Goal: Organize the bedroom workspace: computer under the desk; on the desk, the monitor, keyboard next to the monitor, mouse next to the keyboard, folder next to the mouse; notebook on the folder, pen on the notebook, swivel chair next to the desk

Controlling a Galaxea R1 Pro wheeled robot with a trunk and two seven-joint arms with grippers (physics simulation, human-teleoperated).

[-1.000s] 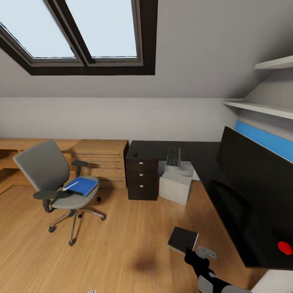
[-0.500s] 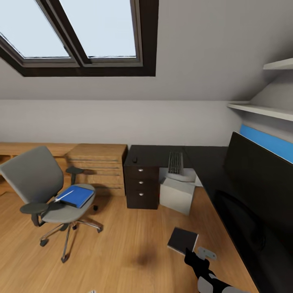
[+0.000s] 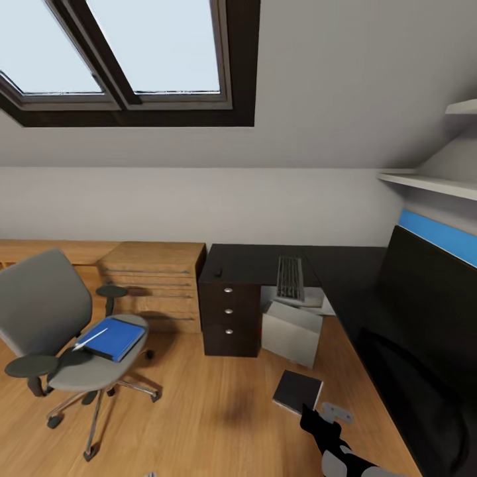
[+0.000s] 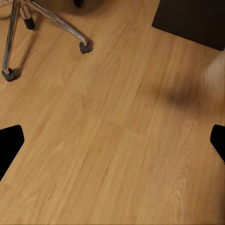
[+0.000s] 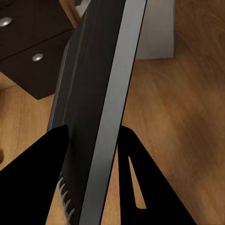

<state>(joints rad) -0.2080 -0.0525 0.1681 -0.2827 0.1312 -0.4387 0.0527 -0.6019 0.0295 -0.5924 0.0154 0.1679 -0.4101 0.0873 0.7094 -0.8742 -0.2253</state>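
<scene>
The robot's right hand [image 3: 310,414] is clamped on the small dark-grey notebook with white page edges [image 3: 297,391], carried low over the wooden floor [image 3: 199,411]; in the right wrist view the black fingers [image 5: 44,154] pinch both covers of that notebook [image 5: 93,93]. The left hand [image 4: 112,140] is spread wide, with nothing between its fingers, over bare floor.

The glossy black L-shaped bench [image 3: 265,262] already bears the slim black keyboard [image 3: 289,278] and the small black mouse [image 3: 218,270]; the wide black monitor [image 3: 430,291] stands on its near wing. The light-grey box computer [image 3: 289,331] sits beneath. The bright blue folder [image 3: 114,337], with the thin white pen [image 3: 90,338] lying on it, rests on the grey swivel chair [image 3: 59,331], well apart from the bench.

Since the notebook must end on top of the folder, the sensible course is probably to park it flat on the bench beside the mouse, lowering it level and releasing only once it touches, then fetch the folder.
</scene>
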